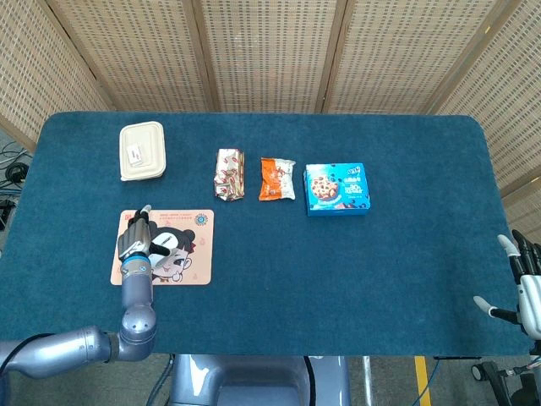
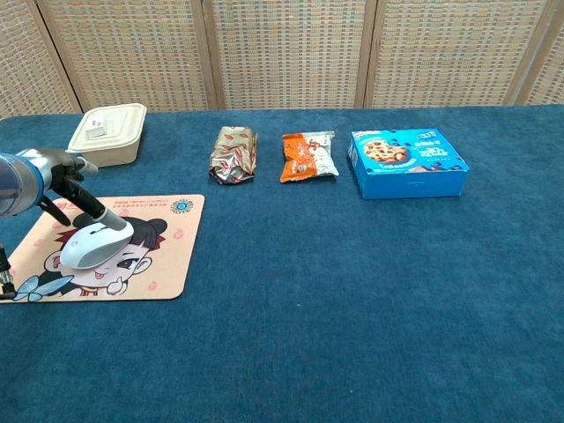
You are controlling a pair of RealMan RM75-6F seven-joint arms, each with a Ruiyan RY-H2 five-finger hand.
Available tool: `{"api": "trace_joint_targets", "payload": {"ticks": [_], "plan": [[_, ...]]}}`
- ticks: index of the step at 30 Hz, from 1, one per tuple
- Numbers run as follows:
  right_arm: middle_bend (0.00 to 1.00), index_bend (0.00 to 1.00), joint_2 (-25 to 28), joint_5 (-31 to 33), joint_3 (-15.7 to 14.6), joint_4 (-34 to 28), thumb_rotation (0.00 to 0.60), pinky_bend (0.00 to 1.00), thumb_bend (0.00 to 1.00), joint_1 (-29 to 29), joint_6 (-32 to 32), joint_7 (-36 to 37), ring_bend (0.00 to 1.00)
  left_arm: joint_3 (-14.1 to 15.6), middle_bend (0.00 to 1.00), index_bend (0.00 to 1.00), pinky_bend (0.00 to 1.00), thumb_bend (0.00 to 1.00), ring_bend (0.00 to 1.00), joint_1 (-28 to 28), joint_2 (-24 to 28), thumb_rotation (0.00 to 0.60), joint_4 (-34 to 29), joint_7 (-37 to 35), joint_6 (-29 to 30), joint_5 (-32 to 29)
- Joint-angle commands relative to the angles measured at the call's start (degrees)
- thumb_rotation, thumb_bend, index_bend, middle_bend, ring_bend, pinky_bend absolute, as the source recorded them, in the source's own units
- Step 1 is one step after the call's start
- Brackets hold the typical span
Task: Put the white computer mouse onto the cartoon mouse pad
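The white computer mouse (image 1: 163,245) (image 2: 95,245) lies flat on the cartoon mouse pad (image 1: 199,264) (image 2: 169,264), over the printed face, at the table's front left. My left hand (image 1: 134,239) (image 2: 62,174) is just left of and behind the mouse with its fingers stretched out. One fingertip (image 2: 107,221) reaches the mouse's back end; nothing is gripped. My right hand (image 1: 526,288) hangs at the table's front right edge, fingers apart and empty, seen only in the head view.
Along the back stand a beige lunch box (image 1: 141,150) (image 2: 107,134), a foil snack pack (image 1: 229,174) (image 2: 233,154), an orange snack pack (image 1: 276,178) (image 2: 307,156) and a blue cookie box (image 1: 337,188) (image 2: 407,163).
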Motion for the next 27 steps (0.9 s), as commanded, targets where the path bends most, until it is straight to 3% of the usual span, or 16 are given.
{"api": "trace_joint_targets", "payload": {"ticks": [1,4,7,11,13,18,27], "plan": [[0.0,0.0,-0.09,-0.1,-0.08,-0.02,0.6,0.0,0.0,0.04,-0.03,-0.24,0.0,2.45,0.0,0.0,0.21,0.0,0.0,5.26,5.63,0.6,-6.68,-9.38,-0.54,13.59],[0.0,0.0,-0.17,-0.2,-0.14,-0.07,0.6,0.0,0.0,0.05,0.01,-0.53,0.0,5.38,0.0,0.0,0.16,0.0,0.0,9.33,11.46,0.6,-9.39,-16.95,-5.54,25.57],[0.0,0.0,-0.36,-0.34,-0.25,-0.17,0.6,0.0,0.0,0.06,0.08,-1.1,0.0,10.29,0.0,0.0,0.09,0.0,0.0,14.23,20.45,0.6,-8.27,-28.37,-12.97,44.82],[0.0,0.0,-0.78,-0.88,-0.58,-0.35,0.6,0.0,0.0,0.16,0.15,-2.51,0.0,16.17,0.0,0.0,0.06,0.0,0.0,19.38,28.2,0.6,-2.64,-41.56,-11.93,64.43],[0.0,0.0,-0.97,-0.83,-0.55,-0.38,0.6,0.0,0.0,0.16,0.29,-3.2,0.0,19.45,0.0,0.0,0.06,0.0,0.0,21.84,31.24,0.6,-0.66,-45.81,-9.36,71.18],[0.0,0.0,-1.23,-0.61,-0.42,-0.47,0.6,0.0,0.0,0.04,0.71,-4.3,0.0,24.92,0.0,0.0,0.0,0.0,0.0,26.72,35.38,0.6,-0.67,-48.72,-4.25,77.45],[0.0,0.0,-1.17,-1.09,-0.42,-0.97,0.6,0.0,0.0,-0.34,1.86,-5.12,0.0,29.14,0.0,0.0,0.0,0.0,0.0,30.6,34.23,0.6,0.85,-49.86,0.32,80.84]]}}
